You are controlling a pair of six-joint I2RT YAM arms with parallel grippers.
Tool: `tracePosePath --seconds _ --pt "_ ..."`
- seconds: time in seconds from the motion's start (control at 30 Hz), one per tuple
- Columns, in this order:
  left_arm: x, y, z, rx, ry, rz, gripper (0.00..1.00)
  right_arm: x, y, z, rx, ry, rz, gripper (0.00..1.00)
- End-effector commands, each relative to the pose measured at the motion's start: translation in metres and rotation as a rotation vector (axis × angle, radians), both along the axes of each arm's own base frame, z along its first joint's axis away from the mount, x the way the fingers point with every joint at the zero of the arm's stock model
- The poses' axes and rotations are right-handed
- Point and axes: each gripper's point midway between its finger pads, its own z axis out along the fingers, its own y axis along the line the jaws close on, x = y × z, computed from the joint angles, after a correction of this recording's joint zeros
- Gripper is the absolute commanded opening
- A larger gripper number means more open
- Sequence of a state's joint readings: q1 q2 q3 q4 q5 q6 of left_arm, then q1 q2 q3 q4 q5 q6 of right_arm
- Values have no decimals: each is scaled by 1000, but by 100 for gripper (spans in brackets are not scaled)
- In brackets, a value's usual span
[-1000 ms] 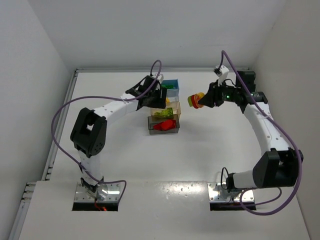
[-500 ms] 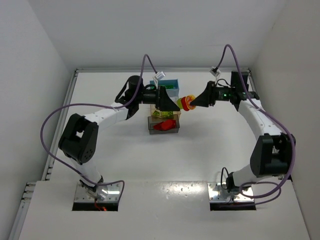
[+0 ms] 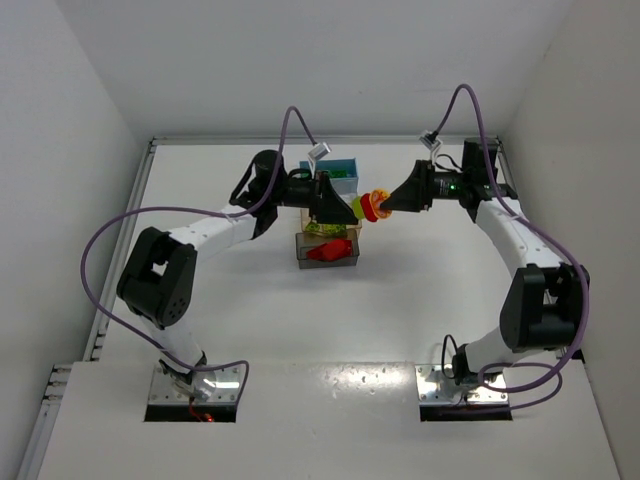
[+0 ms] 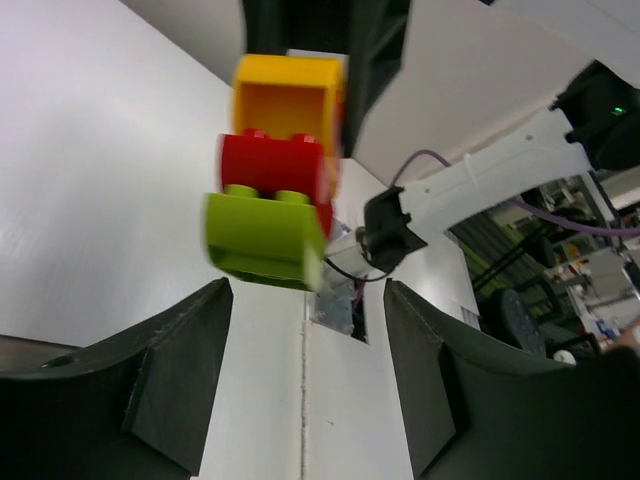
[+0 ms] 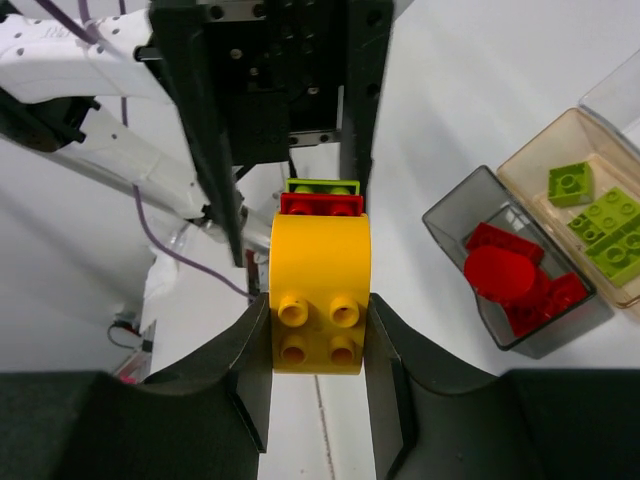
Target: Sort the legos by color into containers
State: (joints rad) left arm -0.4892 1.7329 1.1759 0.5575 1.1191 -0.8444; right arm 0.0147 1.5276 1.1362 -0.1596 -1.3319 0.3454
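Note:
My right gripper (image 3: 388,204) (image 5: 318,312) is shut on the yellow brick (image 5: 320,300) of a yellow-red-green lego clump (image 3: 369,207) and holds it in the air, right of the bins. My left gripper (image 3: 343,209) (image 4: 305,375) is open and faces the clump's green end (image 4: 262,238), which sits just beyond its fingertips. The grey bin (image 3: 327,262) (image 5: 455,222) holds red bricks. The tan bin (image 5: 535,165) holds green bricks and is partly hidden by the left gripper in the top view. The blue bin (image 3: 341,165) stands behind them.
The three bins stand in a row at the table's middle back. White walls close the table on the left, back and right. The arm cables loop above both arms.
My left gripper has left the bins and turned right to face the clump. My right gripper has carried the clump left towards it. The two now nearly meet.

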Motion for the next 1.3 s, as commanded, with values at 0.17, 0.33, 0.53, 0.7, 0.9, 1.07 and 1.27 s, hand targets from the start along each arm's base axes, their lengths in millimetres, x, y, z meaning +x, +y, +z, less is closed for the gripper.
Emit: tracePosePath --seconds 0.17,0.33,0.53,0.7,0.9,1.07,1.27 --pt "25 7 -20 110 -70 107 65 -19 0 20 44 -62 66 2" --pt "29 10 -15 95 -78 128 65 -20 0 17 44 -52 66 2" --pt "16 7 4 -1 -84 55 65 -20 0 17 44 -52 66 2" --pt "6 7 24 -92 -99 11 65 -20 0 17 44 -52 66 2" --pt "8 6 20 -88 -91 11 65 -20 3 15 44 -52 75 2" --pt "7 3 17 -72 -85 13 61 -16 3 19 45 -61 75 2" --pt "15 -4 8 -29 -85 26 46 -16 6 22 45 -80 85 2"
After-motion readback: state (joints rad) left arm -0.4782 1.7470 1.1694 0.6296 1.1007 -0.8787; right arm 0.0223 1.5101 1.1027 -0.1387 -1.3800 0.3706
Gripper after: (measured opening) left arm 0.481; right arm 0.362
